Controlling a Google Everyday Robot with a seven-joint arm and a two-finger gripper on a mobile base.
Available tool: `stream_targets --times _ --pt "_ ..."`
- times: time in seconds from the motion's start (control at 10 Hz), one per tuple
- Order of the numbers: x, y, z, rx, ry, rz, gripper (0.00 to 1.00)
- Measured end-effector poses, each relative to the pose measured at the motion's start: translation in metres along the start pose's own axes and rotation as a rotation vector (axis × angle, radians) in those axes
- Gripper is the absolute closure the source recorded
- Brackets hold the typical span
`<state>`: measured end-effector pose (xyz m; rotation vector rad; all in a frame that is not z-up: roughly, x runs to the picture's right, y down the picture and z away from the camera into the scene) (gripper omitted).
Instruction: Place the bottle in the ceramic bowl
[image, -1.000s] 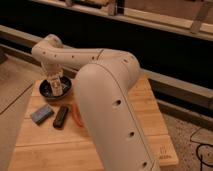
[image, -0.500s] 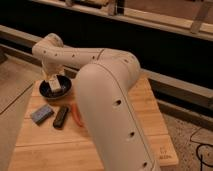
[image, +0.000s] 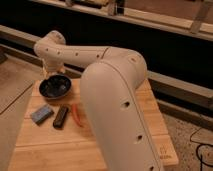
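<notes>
Gripper (image: 50, 66) hangs with the ceramic bowl (image: 55, 86) just below its jaws, probably for the drop; they're part open, bottle not visible.

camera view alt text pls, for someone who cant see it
A white robot arm reaches across a wooden table, its gripper just behind a dark ceramic bowl. In front lie a blue-grey block, a black block and a red chili pepper.
</notes>
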<state>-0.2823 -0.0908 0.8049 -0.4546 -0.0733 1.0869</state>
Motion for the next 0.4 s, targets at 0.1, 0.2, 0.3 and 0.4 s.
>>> stream_targets --times 0.1,0.2,0.3,0.4 --pt "-0.0002 -0.0050 -0.0070 -0.005 -0.016 0.021 0.39" --pt "-0.0001 -0.0096 -0.0084 -0.001 -0.019 0.027 0.39" --pt "0.0002 -0.0094 -0.0081 -0.001 -0.019 0.028 0.39" --pt "-0.0004 -0.0039 -0.0076 -0.007 -0.018 0.023 0.39"
